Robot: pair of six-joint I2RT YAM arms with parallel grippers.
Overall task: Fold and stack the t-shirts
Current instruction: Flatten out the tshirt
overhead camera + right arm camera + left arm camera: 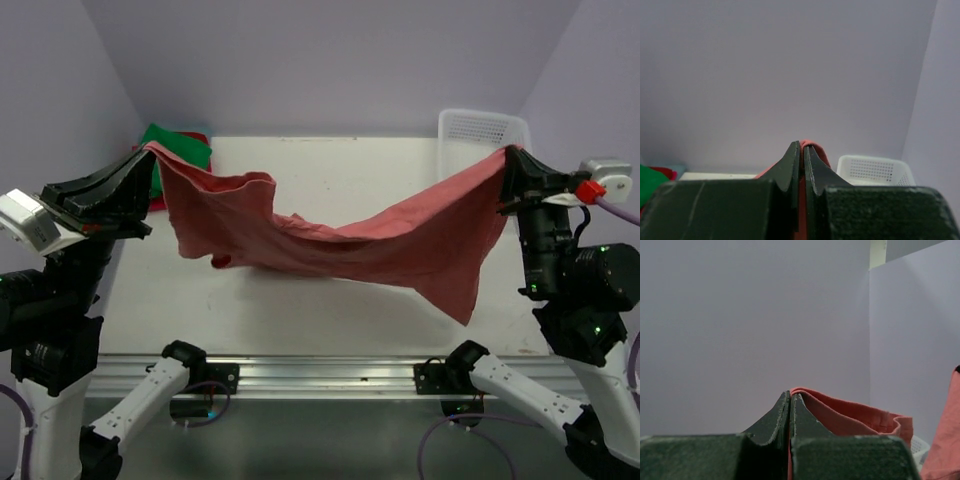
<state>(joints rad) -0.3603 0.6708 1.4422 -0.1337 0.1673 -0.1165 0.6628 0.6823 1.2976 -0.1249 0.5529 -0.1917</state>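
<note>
Surface: white table (350,165), scuffed, with a metal rail (330,372) along its near edge beside the arm bases.
Room: pale lilac walls (330,60) closed in three sides.
Left arm: raised at the table's left edge, fingers pointing inward; left gripper (148,150) was clamped on an upper edge of the brick-red t-shirt (340,235).
Right arm: raised at the right edge, facing the left one; right gripper (507,152) pinched the opposite edge of the same cloth.
Brick-red t-shirt: hung stretched between the two grippers, sagging low midway; whether the sag touched the table could not be told.
Green t-shirt (180,145): folded, just behind the left gripper.
Red-pink t-shirt (665,173): under the green one, only its edge showing.
Basket (480,125): white mesh, just behind the right gripper.
</note>
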